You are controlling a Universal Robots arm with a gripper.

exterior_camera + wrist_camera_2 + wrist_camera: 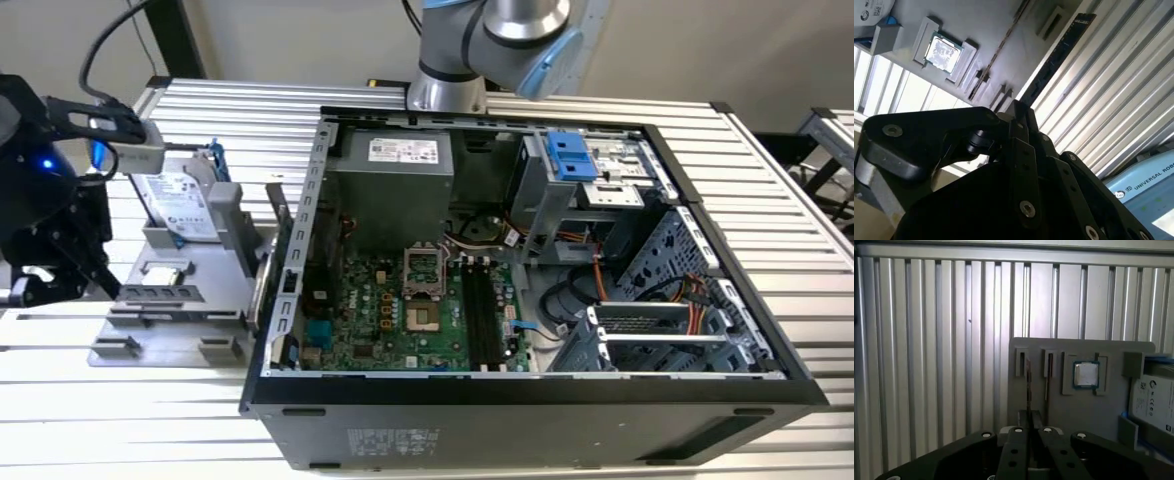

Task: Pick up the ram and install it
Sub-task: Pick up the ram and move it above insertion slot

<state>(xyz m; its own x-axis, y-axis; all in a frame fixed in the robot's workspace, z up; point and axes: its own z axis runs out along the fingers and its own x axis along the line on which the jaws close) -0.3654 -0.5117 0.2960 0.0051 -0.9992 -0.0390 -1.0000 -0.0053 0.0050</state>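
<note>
While the gripper (1029, 416) sits pinched narrow on the near end of the ram (1056, 56), its long axis runs straight out from the fingertips.

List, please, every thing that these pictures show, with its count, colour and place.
table: one, silver, slatted, under everything.
computer case: one, black, open, on the table.
motherboard: one, green, inside the case.
fixture: one, grey, at the exterior view's left of the case.
hard drive: one, silver with blue bracket, on the fixture.
CPU chip: one, silver, in a fixture pocket.
ram: two, dark, one between the jaws, one in a fixture slot.
arm: one, grey and blue, base at the case's far side.
gripper: one, black, jaws shut on the ram.
</note>
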